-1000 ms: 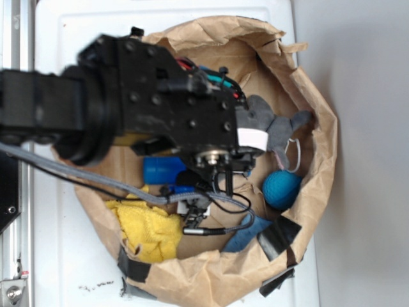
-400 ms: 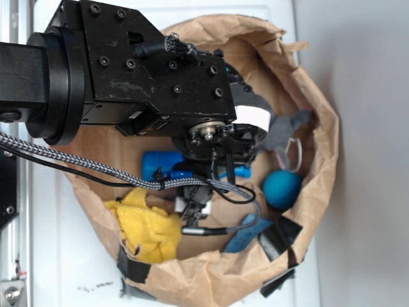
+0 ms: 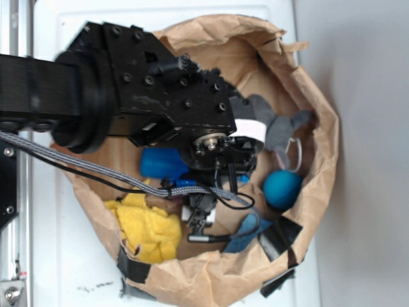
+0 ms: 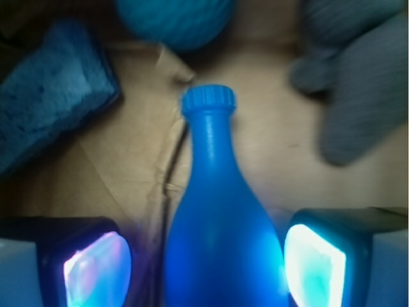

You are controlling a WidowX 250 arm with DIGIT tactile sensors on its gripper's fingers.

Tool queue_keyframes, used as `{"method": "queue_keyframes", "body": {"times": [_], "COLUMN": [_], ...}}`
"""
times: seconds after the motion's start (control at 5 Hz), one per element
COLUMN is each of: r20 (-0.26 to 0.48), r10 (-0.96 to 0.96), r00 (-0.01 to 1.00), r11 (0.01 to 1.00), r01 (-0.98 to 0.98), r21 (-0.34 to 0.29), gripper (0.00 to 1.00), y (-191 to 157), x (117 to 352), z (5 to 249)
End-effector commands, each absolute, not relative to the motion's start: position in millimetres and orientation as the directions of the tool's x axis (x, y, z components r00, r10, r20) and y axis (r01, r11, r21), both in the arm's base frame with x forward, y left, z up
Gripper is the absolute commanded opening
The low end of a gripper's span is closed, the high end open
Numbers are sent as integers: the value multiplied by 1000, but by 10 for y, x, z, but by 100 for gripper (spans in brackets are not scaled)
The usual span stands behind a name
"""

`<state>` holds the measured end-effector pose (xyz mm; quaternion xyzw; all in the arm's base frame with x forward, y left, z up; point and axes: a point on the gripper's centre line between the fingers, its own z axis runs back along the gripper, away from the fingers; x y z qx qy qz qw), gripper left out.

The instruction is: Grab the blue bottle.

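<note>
Exterior view: black arm reaches from the left over a crumpled brown paper bag (image 3: 319,128) opened out like a bowl on a white surface (image 3: 51,256). The blue bottle (image 3: 163,163) lies on its side on the bag floor, mostly under the wrist; only the fat body end shows left of the gripper (image 3: 223,167), plus the cap just right of it. Gripper sits directly over the bottle's middle; only one finger shows clearly here, so opening can't be read from this view. Yellow cloth (image 3: 144,224) lies below-left of the bottle, near it. Blue ball (image 3: 282,188) is right of the gripper, apart from it. Grey plush toy (image 3: 281,128) up-right, partly under the arm. Flat blue piece (image 3: 246,233) below, by black tape (image 3: 278,236).

Wrist view: blue bottle (image 4: 217,217) fills the centre, cap pointing away from the camera, body running down between the two fingers. Left pad (image 4: 96,272) and right pad (image 4: 313,265) glow blue on either side of the body. Jaws are spread about as wide as the bottle; a narrow gap shows on the left side, right side looks very close or touching, can't tell. No firm grip visible. Ball (image 4: 176,19) beyond the cap, flat blue piece (image 4: 51,96) upper left, grey plush (image 4: 351,83) upper right.
</note>
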<state>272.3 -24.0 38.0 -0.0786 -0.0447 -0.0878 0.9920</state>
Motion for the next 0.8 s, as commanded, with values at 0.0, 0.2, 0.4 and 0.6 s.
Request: {"method": "queue_keyframes", "body": {"times": [0.0, 0.2, 0.4, 0.6], "r20": [133, 126, 136, 140], "r10": [-186, -185, -177, -179], "r00": [974, 975, 975, 974], "r11": [979, 980, 982, 981], "r01": [195, 193, 185, 188], "r21": [-59, -50, -49, -48], "gripper": [100, 100, 0, 0], "y": [-276, -224, -202, -185], "x": [2818, 2845, 2842, 2823], "z": [254, 198, 206, 235]}}
